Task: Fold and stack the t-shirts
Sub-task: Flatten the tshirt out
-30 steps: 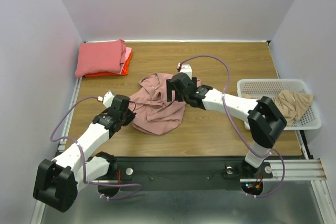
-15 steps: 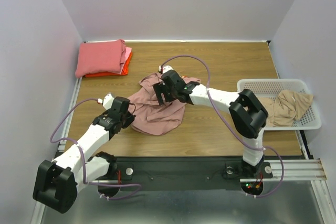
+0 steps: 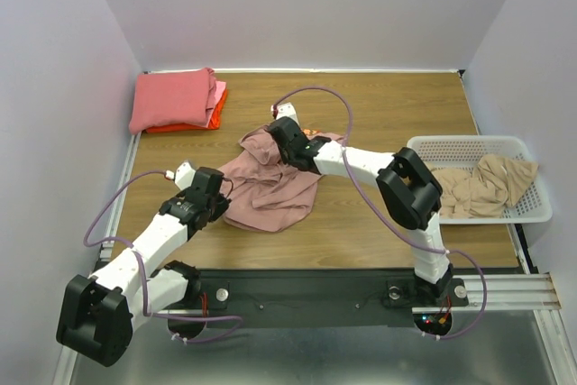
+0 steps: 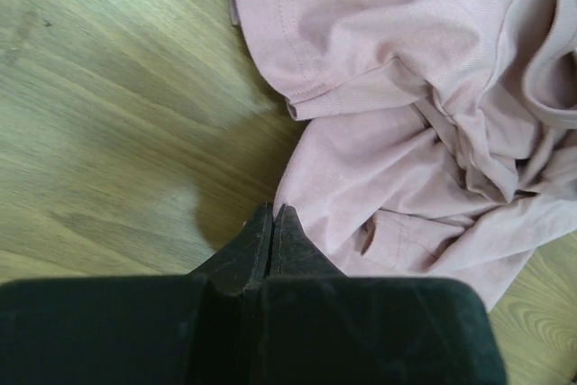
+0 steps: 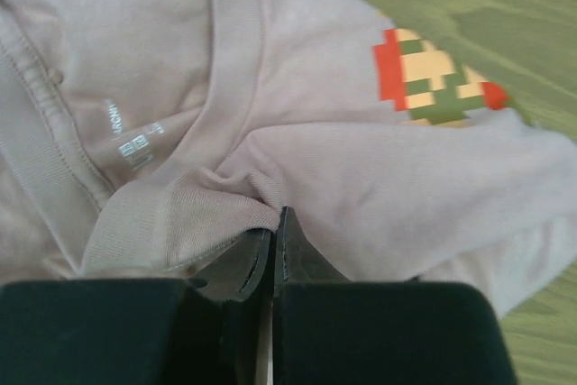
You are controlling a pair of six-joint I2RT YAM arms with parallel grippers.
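Observation:
A dusty pink t-shirt [image 3: 270,194] lies crumpled in the middle of the table. My right gripper [image 3: 280,140] is at its far edge, shut on a bunched fold of the collar ribbing [image 5: 180,214]. The right wrist view shows the pixel-art print [image 5: 433,78] and the small neck text [image 5: 131,137] just beyond the right gripper [image 5: 278,215]. My left gripper [image 3: 219,197] sits low at the shirt's near-left edge. Its jaws are pressed together, and the left gripper [image 4: 273,211] holds the shirt's edge pinched between the fingertips. A folded coral-red t-shirt [image 3: 173,98] tops a stack at the back left.
Pink [image 3: 219,89] and orange [image 3: 215,119] layers show under the coral-red one. A white mesh basket [image 3: 469,142] at the right holds a crumpled tan t-shirt [image 3: 487,182]. Walls close in the table on the left, the back and the right.
My right arm swung left and farther over the dusty pink shirt, and its open jaws closed on the collar fold. The left arm stayed put.

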